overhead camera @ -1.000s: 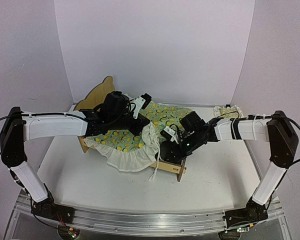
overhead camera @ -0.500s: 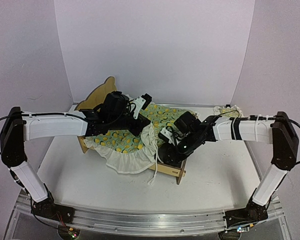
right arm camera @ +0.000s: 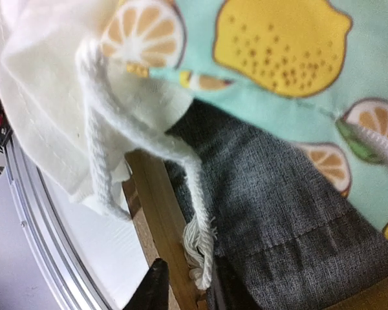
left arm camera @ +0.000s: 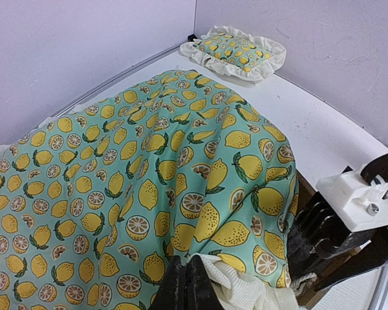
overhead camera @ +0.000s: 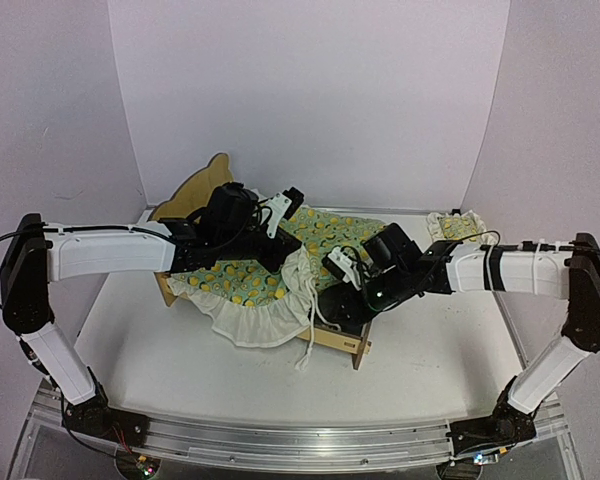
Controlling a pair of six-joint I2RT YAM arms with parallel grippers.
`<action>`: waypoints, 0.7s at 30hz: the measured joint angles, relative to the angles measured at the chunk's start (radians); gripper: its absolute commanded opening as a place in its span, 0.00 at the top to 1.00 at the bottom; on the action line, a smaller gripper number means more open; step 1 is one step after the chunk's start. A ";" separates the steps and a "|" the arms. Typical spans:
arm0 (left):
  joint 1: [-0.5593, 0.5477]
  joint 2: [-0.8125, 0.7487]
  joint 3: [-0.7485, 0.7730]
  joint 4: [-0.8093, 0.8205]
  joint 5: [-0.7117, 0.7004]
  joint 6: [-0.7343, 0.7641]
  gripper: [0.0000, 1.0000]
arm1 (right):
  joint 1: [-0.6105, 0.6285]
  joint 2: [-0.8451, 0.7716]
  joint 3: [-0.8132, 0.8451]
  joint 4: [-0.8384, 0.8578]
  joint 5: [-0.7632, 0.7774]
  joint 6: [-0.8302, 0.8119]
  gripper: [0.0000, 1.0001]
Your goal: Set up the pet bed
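The pet bed (overhead camera: 196, 190), plywood with a curved headboard, stands mid-table. The lemon-print blanket (overhead camera: 242, 281) lies bunched over it. My left gripper (overhead camera: 283, 260) is shut on a fold of the blanket (left arm camera: 181, 194), its fingers (left arm camera: 176, 290) pressed together at the white lining. My right gripper (overhead camera: 345, 300) is at the foot of the bed. In the right wrist view its fingers (right arm camera: 155, 287) stand part open around the end of a white tassel cord, beside the grey mattress pad (right arm camera: 278, 206) and the wooden side rail.
The small ruffled pillow (overhead camera: 457, 224) lies at the back right by the wall and also shows in the left wrist view (left arm camera: 234, 50). White walls close in the back and both sides. The blanket's white ruffle (overhead camera: 255, 322) hangs over the bed's near rail.
My right arm has swung outward to the right, its elbow lower and farther right, while its gripper stays at the bed's foot. The left arm and blanket hold still.
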 measured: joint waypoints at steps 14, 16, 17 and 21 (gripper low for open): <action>0.000 0.000 0.000 0.000 0.018 -0.001 1.00 | -0.038 -0.020 0.028 -0.140 -0.212 -0.330 0.08; 0.000 0.000 0.000 0.002 0.019 -0.001 1.00 | -0.031 -0.020 0.028 -0.159 -0.224 -0.370 0.08; 0.000 0.000 0.000 0.004 0.020 -0.001 1.00 | -0.027 -0.020 0.028 -0.167 -0.225 -0.384 0.08; 0.000 0.000 -0.005 0.026 0.026 0.000 1.00 | -0.014 -0.019 0.042 -0.187 -0.210 -0.416 0.09</action>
